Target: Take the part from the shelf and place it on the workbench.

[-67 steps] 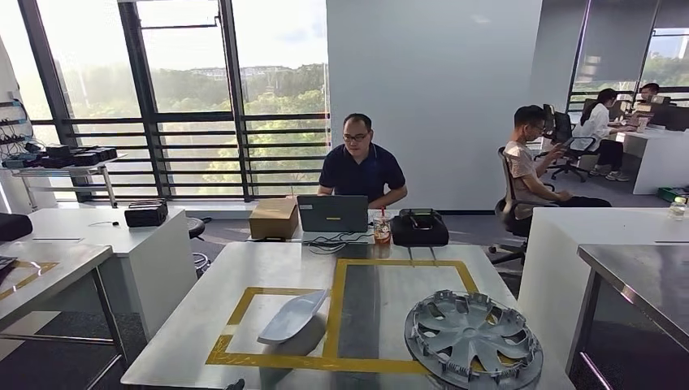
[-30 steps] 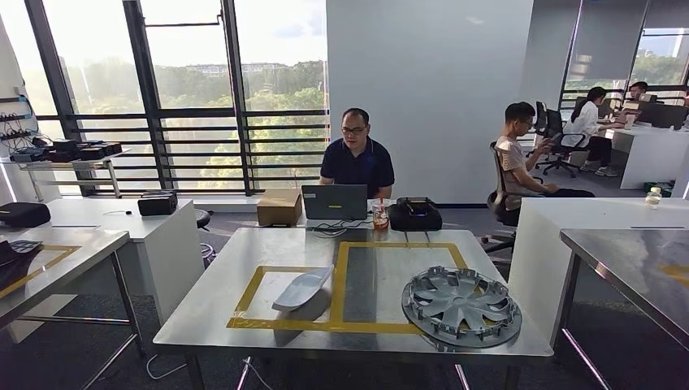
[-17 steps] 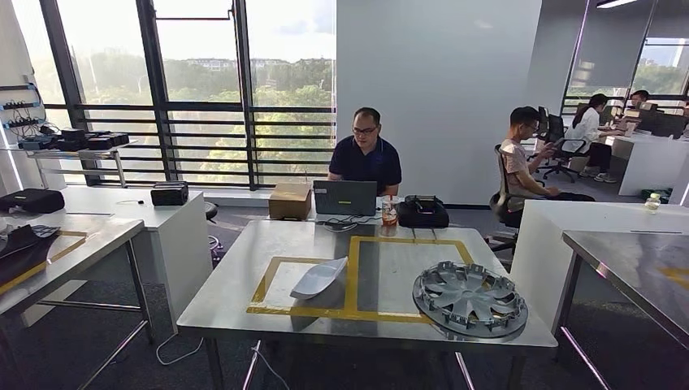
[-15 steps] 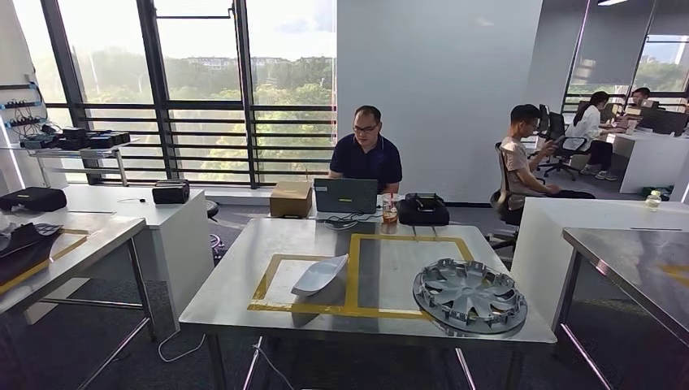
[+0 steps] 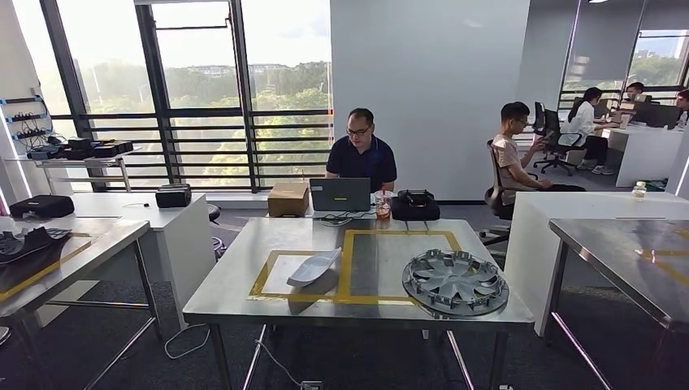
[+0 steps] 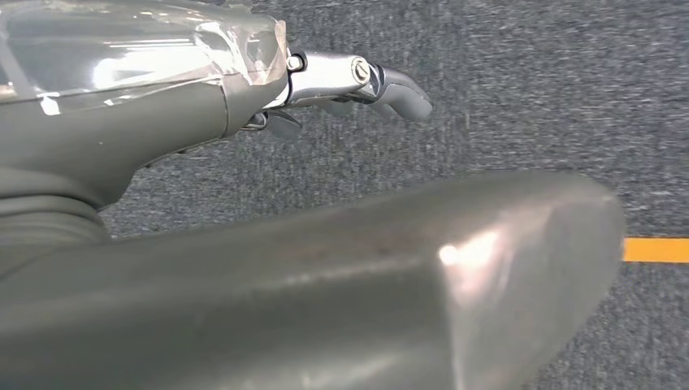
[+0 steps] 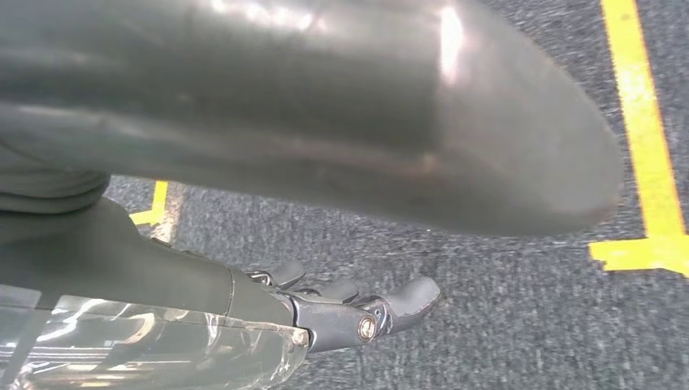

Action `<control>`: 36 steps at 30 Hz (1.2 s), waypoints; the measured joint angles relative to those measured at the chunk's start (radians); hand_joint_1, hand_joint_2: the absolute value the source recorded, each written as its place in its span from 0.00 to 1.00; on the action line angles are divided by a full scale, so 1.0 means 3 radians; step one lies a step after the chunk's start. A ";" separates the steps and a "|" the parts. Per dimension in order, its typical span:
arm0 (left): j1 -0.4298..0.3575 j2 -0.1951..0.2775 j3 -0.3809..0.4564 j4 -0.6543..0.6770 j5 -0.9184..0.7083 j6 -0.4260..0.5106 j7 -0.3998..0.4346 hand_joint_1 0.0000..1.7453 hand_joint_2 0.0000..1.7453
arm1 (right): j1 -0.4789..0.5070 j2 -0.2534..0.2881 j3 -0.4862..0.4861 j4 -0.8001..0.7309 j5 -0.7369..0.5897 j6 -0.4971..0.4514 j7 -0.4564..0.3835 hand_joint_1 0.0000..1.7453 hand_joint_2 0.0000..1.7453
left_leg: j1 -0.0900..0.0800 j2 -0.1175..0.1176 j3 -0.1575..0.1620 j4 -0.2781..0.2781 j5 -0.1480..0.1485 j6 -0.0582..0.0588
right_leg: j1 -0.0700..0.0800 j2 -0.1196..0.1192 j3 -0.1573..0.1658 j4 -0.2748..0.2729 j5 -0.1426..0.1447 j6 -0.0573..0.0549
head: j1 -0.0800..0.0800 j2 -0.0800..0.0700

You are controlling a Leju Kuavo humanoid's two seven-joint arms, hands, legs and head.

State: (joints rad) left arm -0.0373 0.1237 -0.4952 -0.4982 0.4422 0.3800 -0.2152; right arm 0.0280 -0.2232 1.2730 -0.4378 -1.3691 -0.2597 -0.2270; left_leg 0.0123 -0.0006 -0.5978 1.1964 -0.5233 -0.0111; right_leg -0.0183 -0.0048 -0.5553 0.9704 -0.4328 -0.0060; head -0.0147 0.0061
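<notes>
On the steel tabletop [image 5: 244, 280], a pale grey curved plastic part [image 5: 314, 267] lies inside the left yellow-taped square.
Left hand [image 6: 244, 122] and right hand [image 7: 268, 309] hang over grey carpet, fingers loosely curled, holding nothing.

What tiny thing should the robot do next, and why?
Probably turn a little to look for the shelf. The left hand and the right hand both hang over the carpet holding nothing. The workbench stands apart ahead, with a curved silver part and a wheel cover lying on it, so another part seems the likely goal.
</notes>
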 joint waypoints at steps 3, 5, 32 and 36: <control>-0.0010 0.0003 0.0000 0.0001 0.0040 0.0008 0.0000 0.00 0.00 | -0.0002 0.0000 0.0008 -0.0005 -0.0005 0.0015 0.0000 0.00 0.00 | -0.0020 -0.0005 0.0439 -0.0654 0.0038 0.0037 | 0.0012 -0.0001 -0.0063 0.0021 0.0064 0.0052 | -0.0001 0.0000; -0.0004 0.0005 0.0000 0.0011 0.0075 0.0023 0.0002 0.00 0.00 | -0.0002 -0.0001 0.0017 -0.0008 -0.0017 0.0040 0.0001 0.00 0.00 | -0.0043 -0.0003 0.0462 -0.0760 0.0025 0.0074 | 0.0011 -0.0004 -0.0079 0.0011 0.0112 0.0099 | 0.0000 0.0000; 0.0048 0.0050 -0.0096 0.0402 0.0634 -0.0184 0.0244 0.00 1.00 | -0.0041 -0.0003 0.0248 0.0030 -0.0240 0.0129 0.0089 0.00 1.00 | -0.0021 0.0008 0.0246 -0.0476 0.0076 0.0036 | 0.0027 0.0002 0.0133 -0.0008 -0.0111 -0.0011 | 0.0000 0.0000; 0.0065 0.0081 -0.0097 0.0424 0.0683 -0.0178 0.0266 0.00 1.00 | -0.0053 0.0007 0.0268 0.0029 -0.0258 0.0111 0.0109 0.00 1.00 | -0.0057 0.0007 0.0390 -0.0773 0.0120 0.0100 | 0.0028 -0.0002 0.0115 -0.0010 -0.0070 0.0054 | 0.0000 0.0001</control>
State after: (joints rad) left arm -0.0176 0.1480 -0.5242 -0.3709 0.6473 0.3264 -0.1354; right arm 0.0120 -0.2212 1.3535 -0.4292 -1.4466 -0.2263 -0.1943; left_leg -0.0048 0.0014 -0.4807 0.9646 -0.4874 0.0190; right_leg -0.0101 -0.0056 -0.5207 0.9673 -0.4539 0.0103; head -0.0147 0.0063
